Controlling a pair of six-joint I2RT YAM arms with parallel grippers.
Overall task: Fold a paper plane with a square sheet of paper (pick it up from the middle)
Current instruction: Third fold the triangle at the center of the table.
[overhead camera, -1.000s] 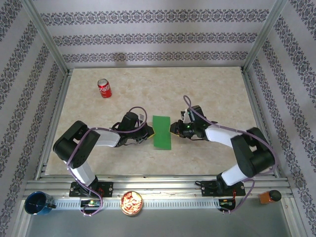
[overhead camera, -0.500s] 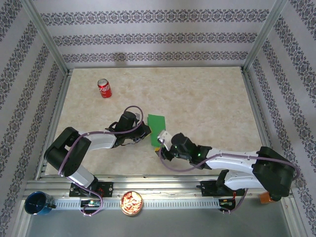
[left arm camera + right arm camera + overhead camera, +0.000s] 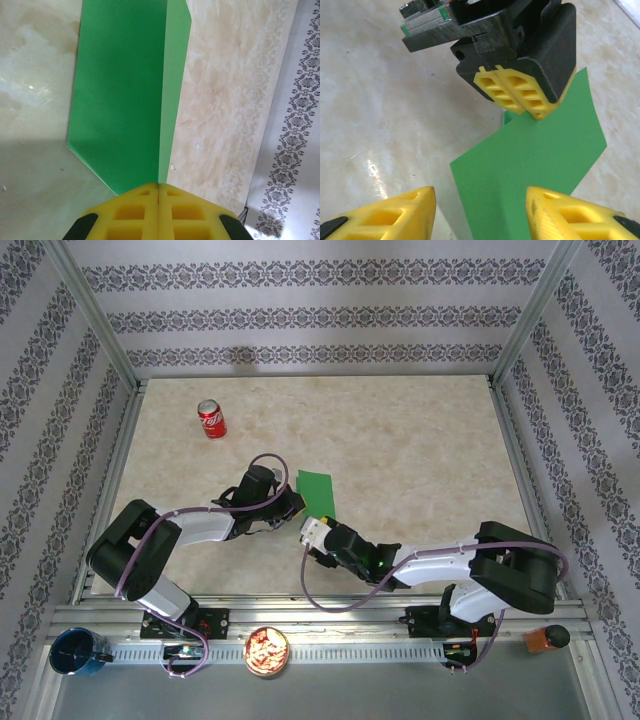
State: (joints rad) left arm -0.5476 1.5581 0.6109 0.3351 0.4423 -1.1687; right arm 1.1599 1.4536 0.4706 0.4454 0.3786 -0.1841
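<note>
Left gripper [image 3: 292, 505], fingers pressed together, pinches one edge of the square sheet of paper [image 3: 318, 495], a folded green strip at mid-table [image 3: 420, 440]; right gripper [image 3: 475, 215] faces it, jaws apart and holding nothing. Thin and light, the sheet looks floppy and easily creased, best pinched at an edge beside the fold. From above, the right wrist hides its near end; the number of layers is unclear
</note>
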